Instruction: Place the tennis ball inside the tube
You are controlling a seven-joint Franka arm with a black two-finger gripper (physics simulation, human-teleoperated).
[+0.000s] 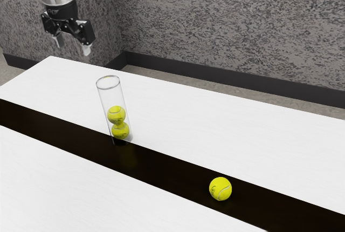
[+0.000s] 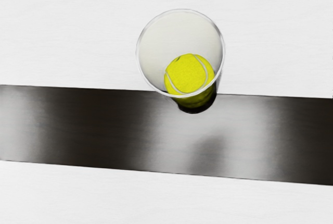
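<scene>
High at the exterior view's upper left, the gripper [image 1: 72, 48] hangs above the table's far left end, its two fingertips wide apart and nothing between them, so it is open. A clear tube [image 1: 101, 100] stands upright on the table with two yellow tennis balls [image 1: 116, 115] stacked inside. A loose tennis ball [image 1: 220, 189] lies on the dark stripe, away from the tube toward the exterior view's right. The wrist view looks down into the round mouth of the tube [image 2: 156, 31], with the upper ball [image 2: 188, 74] inside it.
The white table [image 1: 215, 129] has a glossy dark stripe [image 1: 167, 175] running along it, and the tube's base is at the stripe's edge. Beyond the table are a speckled grey wall and a dark baseboard [image 1: 215, 76].
</scene>
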